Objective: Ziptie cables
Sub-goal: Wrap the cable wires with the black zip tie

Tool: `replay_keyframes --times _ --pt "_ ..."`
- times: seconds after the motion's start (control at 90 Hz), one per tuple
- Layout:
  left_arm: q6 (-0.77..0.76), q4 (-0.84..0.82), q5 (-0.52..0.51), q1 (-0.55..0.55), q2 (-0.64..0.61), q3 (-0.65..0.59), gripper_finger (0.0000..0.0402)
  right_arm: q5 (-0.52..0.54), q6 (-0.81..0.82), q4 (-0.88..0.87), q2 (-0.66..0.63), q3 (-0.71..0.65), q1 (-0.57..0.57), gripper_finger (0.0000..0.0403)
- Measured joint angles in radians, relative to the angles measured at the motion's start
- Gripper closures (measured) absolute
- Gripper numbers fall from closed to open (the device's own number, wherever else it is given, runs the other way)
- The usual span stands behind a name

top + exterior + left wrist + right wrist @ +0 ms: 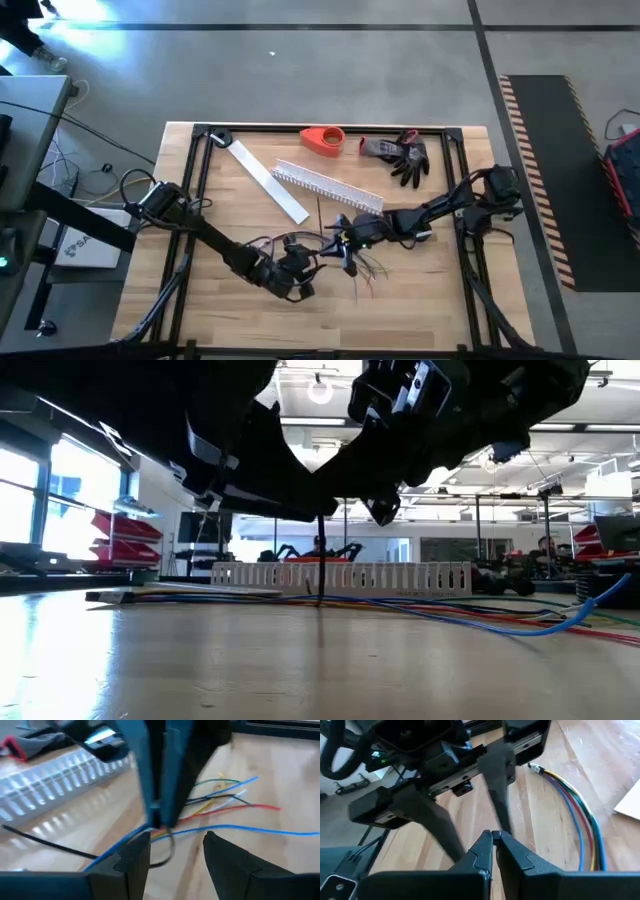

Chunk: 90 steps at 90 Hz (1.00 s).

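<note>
Your two grippers meet just below the centre of the high view, over the cables [362,262]. The left gripper [300,262] sits at the end of the arm that runs in from the left edge of the frame. Its own wrist view shows its fingers [131,861] parted, with a wide gap between them and nothing held in that gap. The right gripper [345,244] reaches in from the right edge and ends just right of the left one. In the right wrist view its fingers [485,851] are pressed together at the tips; you cannot tell from these pictures what, if anything, they pinch.

The cables lie on the desk [420,290] directly under and just right of the two grippers, fanning out toward the lower right of the high view. In the left wrist view they show as blue, red, yellow, green and dark wires running away from the right gripper's fingers. In the low view they stretch along the desk toward the right edge of the frame, in front of the white slotted channel [340,574].

That channel lies diagonally above the grippers in the high view, with a flat white strip [268,181] to its left. An orange tape dispenser [322,140] and a glove [400,152] rest near the top edge of the desk.
</note>
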Motion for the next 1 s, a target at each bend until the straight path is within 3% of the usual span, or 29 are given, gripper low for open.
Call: replay_keyframes --times 0.433,1.0 --pt "0.000 0.001 0.016 0.009 0.020 0.000 0.0335 0.000 0.005 -0.012 -0.062 0.000 0.000 0.0403" --pt "0.029 0.067 -0.009 0.019 0.020 0.001 0.0375 0.001 0.004 -0.040 -0.061 0.000 0.001 0.0403"
